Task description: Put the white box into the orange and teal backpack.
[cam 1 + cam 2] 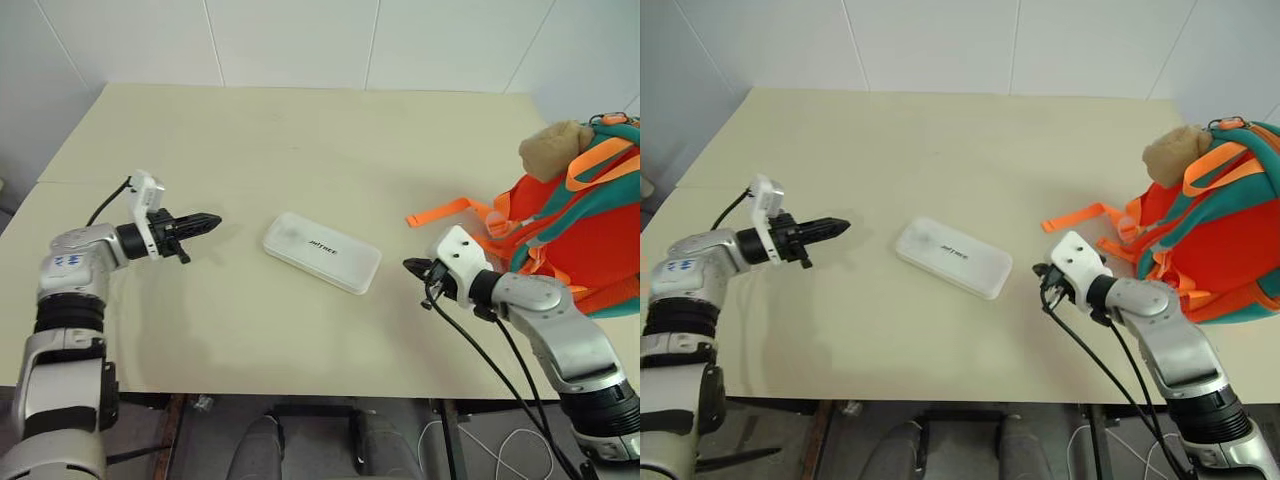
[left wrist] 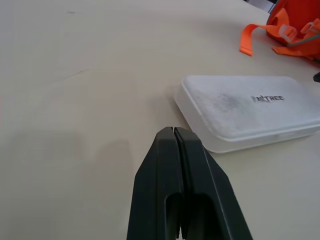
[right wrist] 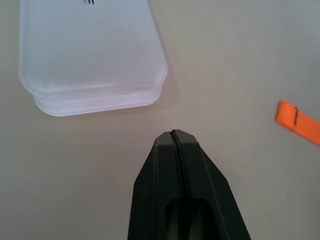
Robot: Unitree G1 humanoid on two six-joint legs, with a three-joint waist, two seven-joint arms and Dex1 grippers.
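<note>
The flat white plastic box [image 1: 322,252] lies diagonally between 2 empty grippers, fingers pressed together; right gripper [image 1: 412,266] nearer than left gripper [image 1: 209,222], orange and teal fabric backpack [image 1: 585,225] beyond.

Pale cream table [image 1: 300,130] with a seam on its left side, white panelled wall [image 1: 300,40] behind — dark floor below

One white box [image 1: 321,252] lies on the one table [image 1: 300,130]. One orange and teal backpack [image 1: 585,225] stands at the table's right edge, with one tan plush toy [image 1: 552,149] on top of it and two loose orange straps [image 1: 440,212] trailing onto the table. Two tools are in sight, the left tool [image 1: 208,222] and the right tool [image 1: 410,266], each with two black fingers pressed together.
</note>
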